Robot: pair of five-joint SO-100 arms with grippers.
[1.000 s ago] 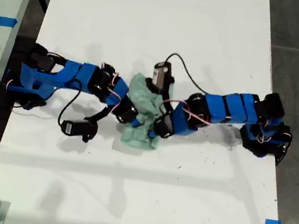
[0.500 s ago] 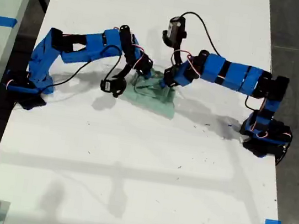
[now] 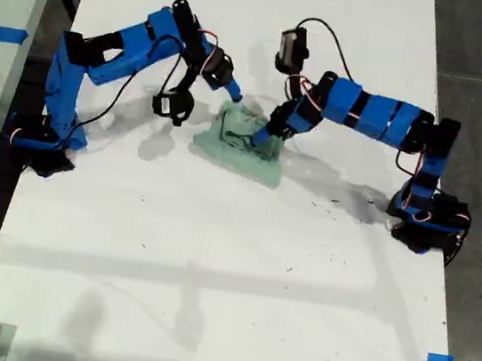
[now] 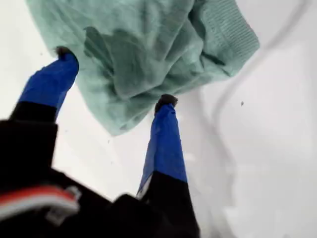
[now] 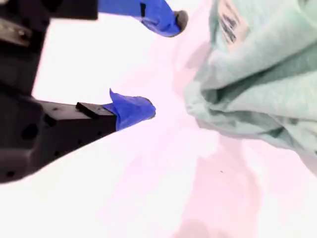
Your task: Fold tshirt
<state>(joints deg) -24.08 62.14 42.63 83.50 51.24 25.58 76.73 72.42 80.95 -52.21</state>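
So the tshirt (image 3: 236, 155) is sitting in a crumpled heap on the desk (image 3: 210, 275), nowhere near folded. It's more of a wad with layers bunched on top of each other.

My first gripper (image 4: 114, 77) has its jaws spread wide and nothing pinched. The cloth lies right at the tips, with one tip at the edge of the heap and the other against a hanging fold, and the ribbed collar (image 4: 228, 29) is just beyond them. My guess is it's lined up like that to bite a loose edge and pull the heap open. In the exterior view this looks like the arm coming in from that view's right, tip down on the shirt.

My second gripper (image 5: 163, 64) is spread too, also empty. Both its tips are over bare desk, with the shirt just off to the side of and past them, neck tag (image 5: 229, 22) showing. It reads as hanging just beside the cloth, ready to grab the opposite edge so the two can stretch it flat together. Flattening has to come before any fold, I'd say.

Count: one tshirt, two arms, two grippers, one desk.
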